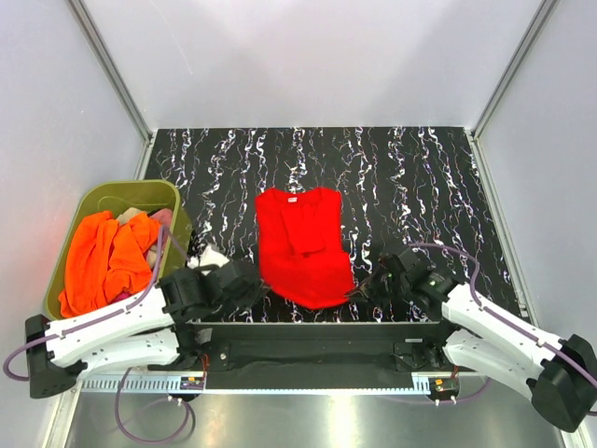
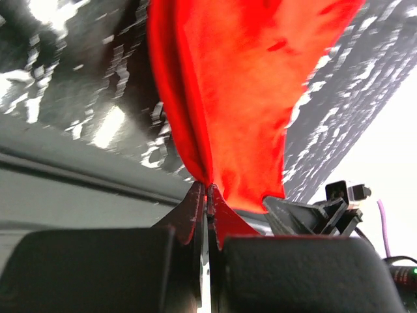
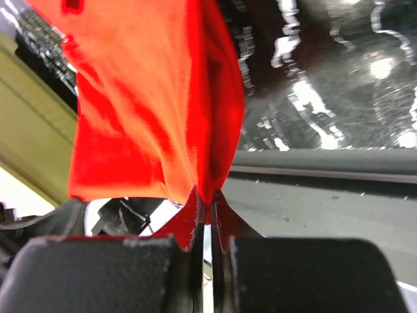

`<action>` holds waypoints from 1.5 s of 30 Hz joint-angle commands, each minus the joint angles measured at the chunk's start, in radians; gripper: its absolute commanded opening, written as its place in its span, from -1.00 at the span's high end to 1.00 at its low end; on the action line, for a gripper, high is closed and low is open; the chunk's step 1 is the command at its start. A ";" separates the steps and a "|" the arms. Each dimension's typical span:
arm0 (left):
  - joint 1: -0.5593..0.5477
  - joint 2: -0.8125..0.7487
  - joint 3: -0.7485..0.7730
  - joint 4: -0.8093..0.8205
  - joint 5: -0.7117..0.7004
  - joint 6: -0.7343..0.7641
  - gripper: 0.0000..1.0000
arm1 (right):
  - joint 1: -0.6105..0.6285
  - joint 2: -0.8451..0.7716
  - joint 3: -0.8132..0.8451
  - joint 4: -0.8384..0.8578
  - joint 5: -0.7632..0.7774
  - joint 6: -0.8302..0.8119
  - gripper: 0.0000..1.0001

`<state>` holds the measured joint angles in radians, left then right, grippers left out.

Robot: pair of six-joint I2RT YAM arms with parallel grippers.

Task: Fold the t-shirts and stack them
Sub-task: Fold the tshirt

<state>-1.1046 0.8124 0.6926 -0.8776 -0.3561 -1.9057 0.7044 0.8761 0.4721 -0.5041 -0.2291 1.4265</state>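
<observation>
A bright red t-shirt [image 1: 300, 245] lies partly folded on the black marbled table, collar and white label at the far end. My left gripper [image 1: 254, 282] is shut on its near left hem corner; the red cloth [image 2: 228, 98] runs up from the closed fingers in the left wrist view. My right gripper [image 1: 366, 286] is shut on the near right hem corner; the red cloth [image 3: 150, 104] hangs from its closed fingers in the right wrist view. An orange t-shirt [image 1: 104, 257] lies heaped in the tub with beige and pink cloth [image 1: 149, 218] behind it.
The olive-green tub [image 1: 135, 192] stands at the left edge of the table beside my left arm. The black marbled table [image 1: 410, 187] stretches back and right of the shirt. A black rail [image 1: 308, 329] runs along the near edge.
</observation>
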 commanded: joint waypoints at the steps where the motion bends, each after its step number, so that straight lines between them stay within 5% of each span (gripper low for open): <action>1: -0.005 0.060 0.167 -0.032 -0.174 0.088 1.00 | -0.005 0.024 0.138 -0.079 0.040 -0.058 1.00; 4: 0.050 0.131 0.269 -0.027 -0.204 0.204 1.00 | -0.089 0.119 0.245 -0.111 -0.010 -0.165 1.00; 9: 0.308 0.255 0.360 0.084 -0.117 0.452 1.00 | -0.264 0.329 0.436 -0.129 -0.137 -0.374 1.00; 13: 0.486 0.350 0.413 0.202 -0.002 0.548 1.00 | -0.331 0.628 0.667 -0.134 -0.248 -0.486 1.00; 20: 0.699 0.585 0.527 0.324 0.129 0.646 1.00 | -0.393 0.917 0.991 -0.189 -0.334 -0.577 1.00; 45: 0.891 1.186 0.984 0.420 0.276 0.821 1.00 | -0.500 1.546 1.703 -0.252 -0.443 -0.672 0.92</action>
<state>-0.2493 1.9545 1.6028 -0.5186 -0.0776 -1.1408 0.2176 2.3783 2.0560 -0.7620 -0.6415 0.8036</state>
